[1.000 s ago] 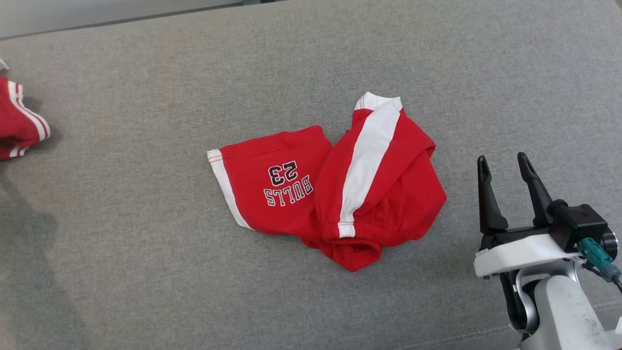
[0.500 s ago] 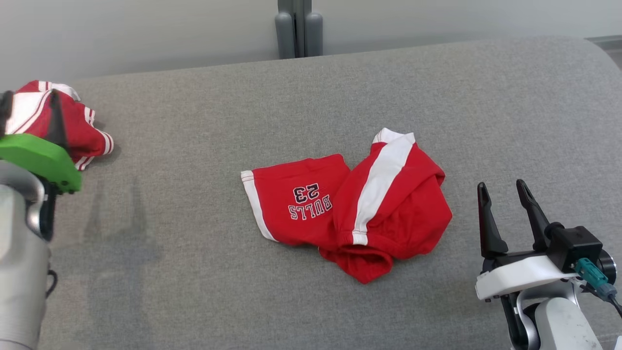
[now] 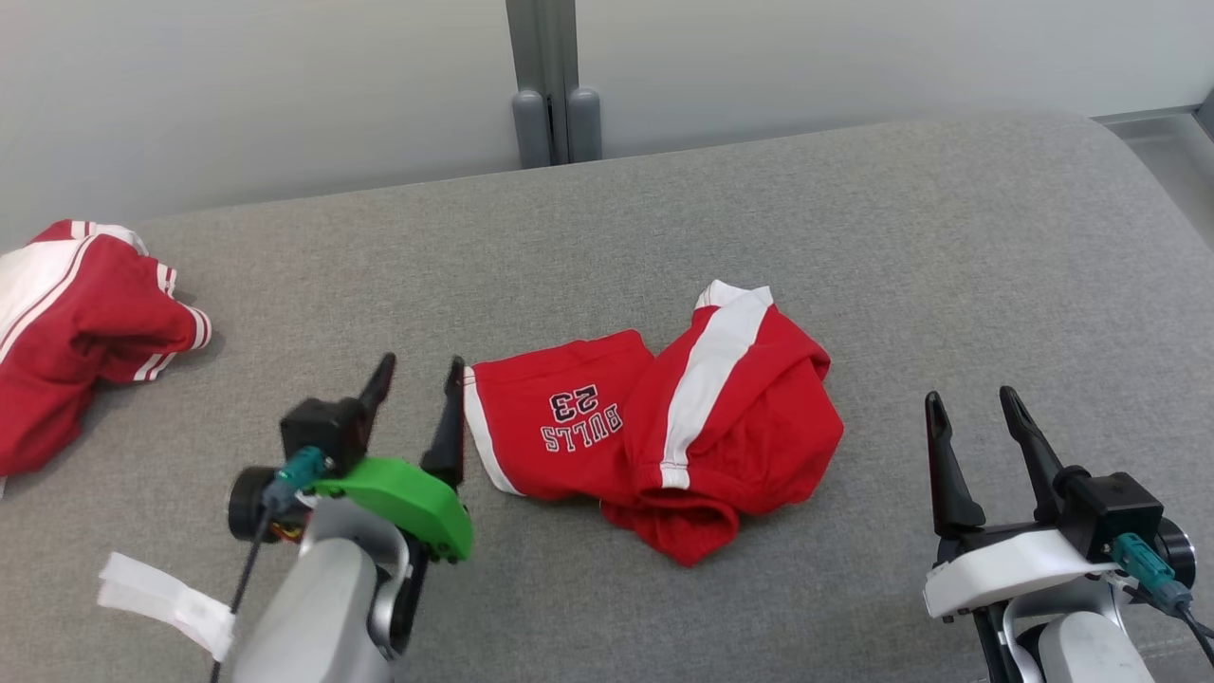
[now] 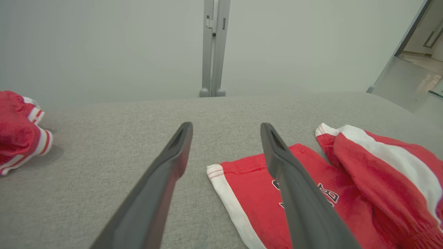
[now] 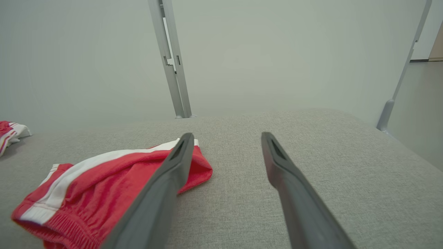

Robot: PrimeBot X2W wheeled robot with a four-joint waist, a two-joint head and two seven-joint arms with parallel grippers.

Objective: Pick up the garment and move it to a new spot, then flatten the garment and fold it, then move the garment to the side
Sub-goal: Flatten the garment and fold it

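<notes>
Nearest, the left gripper [image 3: 422, 365] and the right gripper [image 3: 970, 398] both hover over the grey cushion [image 3: 901, 247], fingers spread apart and holding nothing. Between them the crumpled red shorts [image 3: 664, 427] lie mid-cushion, their white-trimmed leg hem just beside the left gripper's inner finger. Farther off to the left sits another red garment [image 3: 76, 332], and a grey post [image 3: 545, 85] rises behind the cushion.

The garment [image 3: 654, 427] lies mid-couch [image 3: 948, 247], second garment [image 3: 76, 323] far left.

Matt cloth garment [image 3: 749, 436], coarse-woven upholstery [image 3: 901, 247]
</notes>
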